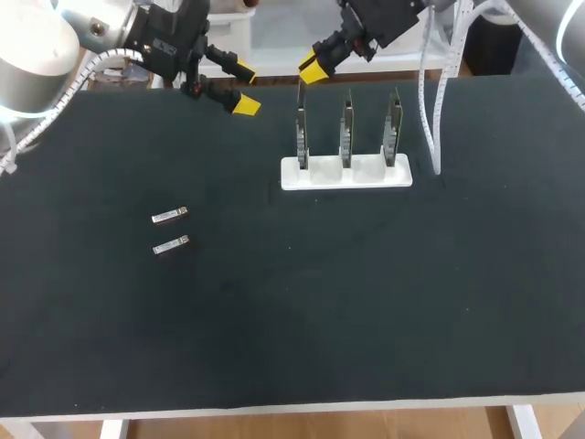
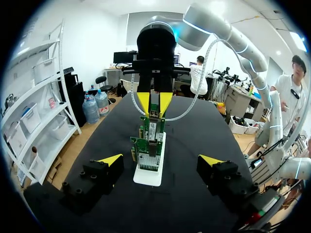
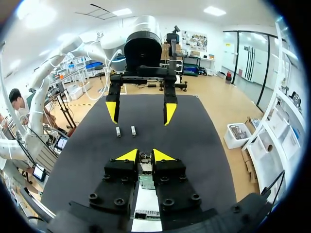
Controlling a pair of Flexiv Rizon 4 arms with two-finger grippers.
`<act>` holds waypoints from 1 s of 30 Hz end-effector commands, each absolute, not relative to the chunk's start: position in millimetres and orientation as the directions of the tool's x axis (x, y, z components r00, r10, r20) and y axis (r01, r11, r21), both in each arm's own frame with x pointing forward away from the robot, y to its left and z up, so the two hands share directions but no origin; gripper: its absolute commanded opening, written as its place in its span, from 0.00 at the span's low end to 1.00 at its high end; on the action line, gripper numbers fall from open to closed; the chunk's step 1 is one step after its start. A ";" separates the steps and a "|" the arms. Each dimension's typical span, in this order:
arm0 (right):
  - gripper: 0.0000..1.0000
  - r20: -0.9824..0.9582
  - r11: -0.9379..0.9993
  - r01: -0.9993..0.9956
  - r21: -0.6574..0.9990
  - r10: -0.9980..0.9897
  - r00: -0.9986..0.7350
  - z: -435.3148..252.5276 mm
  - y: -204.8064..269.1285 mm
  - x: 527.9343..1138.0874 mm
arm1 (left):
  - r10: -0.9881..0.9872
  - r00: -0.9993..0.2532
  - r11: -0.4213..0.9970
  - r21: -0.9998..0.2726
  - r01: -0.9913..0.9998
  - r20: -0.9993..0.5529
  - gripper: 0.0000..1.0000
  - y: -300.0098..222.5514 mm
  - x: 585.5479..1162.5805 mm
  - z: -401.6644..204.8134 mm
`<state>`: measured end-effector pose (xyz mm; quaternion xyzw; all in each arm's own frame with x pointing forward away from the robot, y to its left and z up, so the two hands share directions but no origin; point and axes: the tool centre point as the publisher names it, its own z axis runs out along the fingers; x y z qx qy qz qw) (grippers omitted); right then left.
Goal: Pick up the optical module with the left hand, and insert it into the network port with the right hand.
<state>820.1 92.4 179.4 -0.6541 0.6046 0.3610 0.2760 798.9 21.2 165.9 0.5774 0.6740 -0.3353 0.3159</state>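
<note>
Two silver optical modules (image 1: 170, 216) (image 1: 171, 245) lie on the black table, left of centre; the right wrist view shows them too (image 3: 118, 131). A white holder (image 1: 345, 176) carries three upright network cards (image 1: 301, 128). My right gripper (image 1: 311, 69) hangs just over the leftmost card, its yellow tips close together and shut on a third small silver module (image 3: 145, 164) at the card's top edge. My left gripper (image 1: 244, 87) is wide open and holds nothing. It hovers at the back left, facing the holder (image 2: 148, 177) and the right gripper (image 2: 154, 103).
A white cable (image 1: 428, 119) hangs down to the table just right of the holder. The black mat (image 1: 366, 302) runs to the front edge.
</note>
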 end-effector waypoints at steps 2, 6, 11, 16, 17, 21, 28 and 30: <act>0.00 -0.807 -0.560 -0.724 0.402 -0.591 0.009 180.5 93.3 827.0 | 0.568 -0.135 0.112 -0.086 0.990 -0.812 1.00 20.9 797.5 166.2; 0.00 -0.807 -0.566 -0.718 0.406 -0.590 0.009 179.9 92.8 824.7 | 0.568 -0.135 0.112 -0.086 0.990 -0.812 1.00 20.9 797.5 166.2; 0.00 -0.806 -0.567 -0.716 0.407 -0.591 0.009 179.8 91.7 824.2 | 0.568 -0.135 0.112 -0.086 0.990 -0.812 1.00 20.9 797.5 166.2; 0.00 -0.805 -0.567 -0.714 0.410 -0.593 0.009 179.8 90.5 823.9 | 0.568 -0.135 0.112 -0.086 0.990 -0.812 1.00 20.9 797.5 166.2; 0.00 -0.805 -0.568 -0.714 0.410 -0.594 0.010 179.7 90.3 823.7 | 0.568 -0.135 0.112 -0.086 0.990 -0.812 1.00 20.9 797.5 166.2; 0.00 -0.804 -0.571 -0.710 0.412 -0.595 0.011 179.6 89.7 823.1 | 0.568 -0.135 0.112 -0.086 0.990 -0.812 1.00 20.9 797.5 166.2; 0.00 -0.802 -0.573 -0.706 0.416 -0.597 0.013 177.9 90.2 821.1 | 0.568 -0.135 0.112 -0.086 0.990 -0.812 1.00 20.9 797.5 166.2; 0.00 -0.802 -0.574 -0.705 0.416 -0.597 0.013 177.7 90.9 820.8 | 0.568 -0.135 0.112 -0.086 0.990 -0.812 1.00 20.9 797.5 166.2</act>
